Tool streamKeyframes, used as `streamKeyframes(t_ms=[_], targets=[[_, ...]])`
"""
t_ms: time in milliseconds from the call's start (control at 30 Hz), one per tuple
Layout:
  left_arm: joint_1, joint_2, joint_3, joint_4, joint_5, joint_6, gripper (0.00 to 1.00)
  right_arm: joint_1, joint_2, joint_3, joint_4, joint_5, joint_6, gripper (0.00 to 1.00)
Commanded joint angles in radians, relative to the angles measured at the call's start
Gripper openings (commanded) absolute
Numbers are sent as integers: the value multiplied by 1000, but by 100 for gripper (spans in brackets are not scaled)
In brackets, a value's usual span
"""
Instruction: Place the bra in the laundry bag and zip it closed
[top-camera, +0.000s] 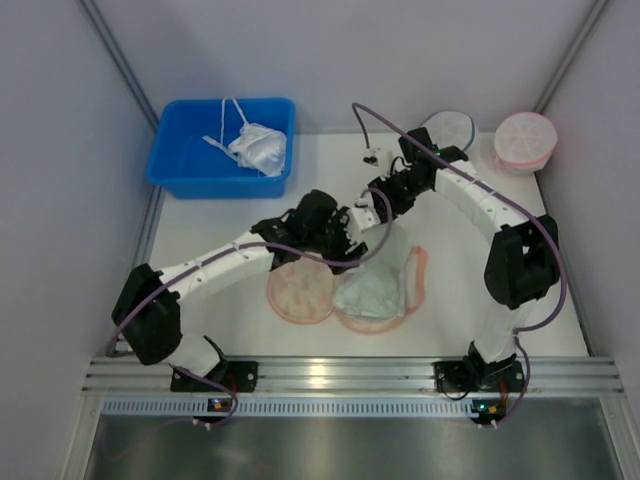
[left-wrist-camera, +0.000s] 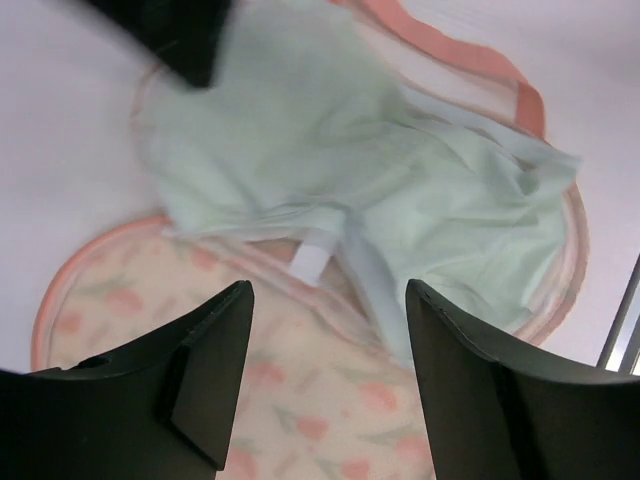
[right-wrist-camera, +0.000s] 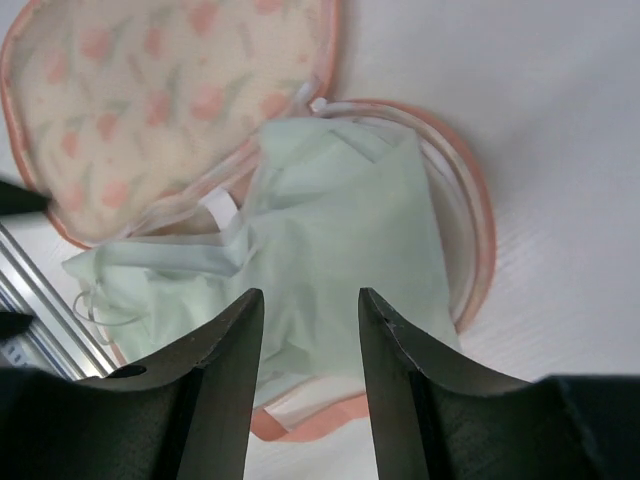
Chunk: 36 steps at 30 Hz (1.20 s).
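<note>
The laundry bag (top-camera: 298, 293) lies open on the table, its peach floral half on the left and its pink rim (top-camera: 421, 268) on the right. The pale mint green bra (top-camera: 380, 283) lies crumpled on the bag's right half, partly over the rim. My left gripper (top-camera: 347, 243) is open and empty, hovering just above the bra's far left edge. My right gripper (top-camera: 378, 203) is open and empty, above the bra's far side. The left wrist view shows the bra (left-wrist-camera: 350, 170) and floral lining (left-wrist-camera: 300, 400) beyond open jaws (left-wrist-camera: 330, 340). The right wrist view shows the bra (right-wrist-camera: 340, 230) and bag (right-wrist-camera: 170, 90) beyond open jaws (right-wrist-camera: 310, 330).
A blue bin (top-camera: 180, 160) at the back left holds a white string-strap bra (top-camera: 255, 148). A round white mesh pouch (top-camera: 450, 128) and a round pink pouch (top-camera: 525, 138) sit at the back right. A metal rail (top-camera: 330, 375) runs along the near edge.
</note>
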Motion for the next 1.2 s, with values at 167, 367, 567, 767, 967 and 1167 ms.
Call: streamKeyframes(t_ms=[167, 367, 567, 767, 967, 1167], targets=[[447, -92, -36, -149, 73, -269, 68, -116, 46, 43, 21, -21, -46, 39], [637, -22, -84, -208, 56, -280, 67, -110, 127, 28, 73, -30, -6, 38], [653, 126, -61, -212, 84, -297, 67, -82, 171, 4, 83, -32, -9, 35], [653, 187, -49, -211, 105, -298, 65, -55, 62, -64, 144, 43, -6, 42], [653, 192, -70, -211, 102, -335, 65, 11, -35, -58, 143, 202, 72, 44], [653, 204, -58, -208, 108, -352, 65, 125, -60, -145, 135, 221, 84, 42]])
